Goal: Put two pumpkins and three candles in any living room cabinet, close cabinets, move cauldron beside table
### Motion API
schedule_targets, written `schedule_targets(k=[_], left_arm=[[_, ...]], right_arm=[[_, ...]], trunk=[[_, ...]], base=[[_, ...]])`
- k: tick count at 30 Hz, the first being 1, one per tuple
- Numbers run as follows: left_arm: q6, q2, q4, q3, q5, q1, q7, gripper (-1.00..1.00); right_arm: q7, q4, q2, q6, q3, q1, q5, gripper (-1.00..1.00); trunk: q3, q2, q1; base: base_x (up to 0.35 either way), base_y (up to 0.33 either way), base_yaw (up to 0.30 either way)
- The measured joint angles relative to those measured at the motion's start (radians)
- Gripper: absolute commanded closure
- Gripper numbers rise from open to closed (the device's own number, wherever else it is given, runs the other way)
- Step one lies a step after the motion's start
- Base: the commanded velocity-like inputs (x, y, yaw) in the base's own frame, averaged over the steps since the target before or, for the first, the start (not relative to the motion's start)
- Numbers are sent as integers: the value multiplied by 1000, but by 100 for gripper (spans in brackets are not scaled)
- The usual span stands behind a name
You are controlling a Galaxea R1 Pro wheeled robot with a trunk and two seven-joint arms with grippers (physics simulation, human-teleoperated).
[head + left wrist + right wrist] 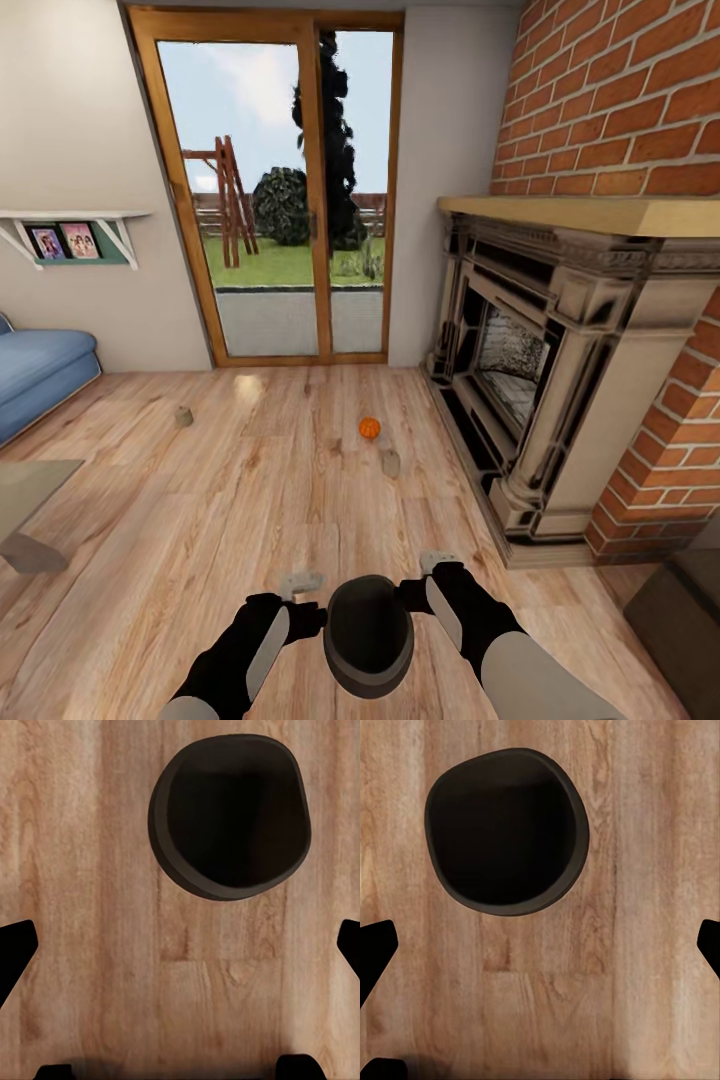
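A dark round cauldron [368,635] stands on the wooden floor just in front of me, between my two arms, its hollow mouth facing up [231,814] [506,831]. My left gripper [300,582] [180,952] and right gripper [438,562] [540,952] hang above the floor on either side of it, both open with nothing between their fingers. Farther ahead an orange pumpkin [369,428] lies on the floor with a beige candle [390,462] just in front of it. Another candle [183,416] sits at the far left of the floor.
A stone fireplace [540,380] in a brick wall fills the right side. Glass patio doors [280,200] close the back. A blue sofa [40,370] and a table corner [30,490] stand at the left. A dark low furniture corner [685,620] shows at the lower right.
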Motion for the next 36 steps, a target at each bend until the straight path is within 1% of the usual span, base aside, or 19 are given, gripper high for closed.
schedule_targets(k=[8,10,11,13,17,22,36], left_arm=[[0,0,-1,1,4,0,-10,-100],[0,0,-1,1,16,0,-27,-100],[2,0,-1,3,39,0,-55,-100],[3,0,-2,5,74,0,-96,-100],[5,0,-2,6,98,0,-129,-100],[5,0,-2,6,104,0,-137,-100],[1,0,-2,5,104,0,-136,-100]], right_arm=[[0,0,0,0,0,0,0,-100],[1,0,0,0,1,0,0,-100],[2,1,0,0,1,0,0,-100],[4,1,0,0,1,1,-1,-100],[5,0,0,0,1,1,0,-100],[5,1,0,0,2,1,-1,-100],[4,2,0,-11,2,1,-2,-100]], trunk=[[-25,-56,31],[-31,-70,38],[-34,-77,42],[-41,-91,50],[-53,-119,65],[-69,-154,84],[-113,-252,138]], base=[[0,0,0],[0,0,0],[0,0,0],[0,0,0],[0,0,0],[0,0,0],[0,0,0]])
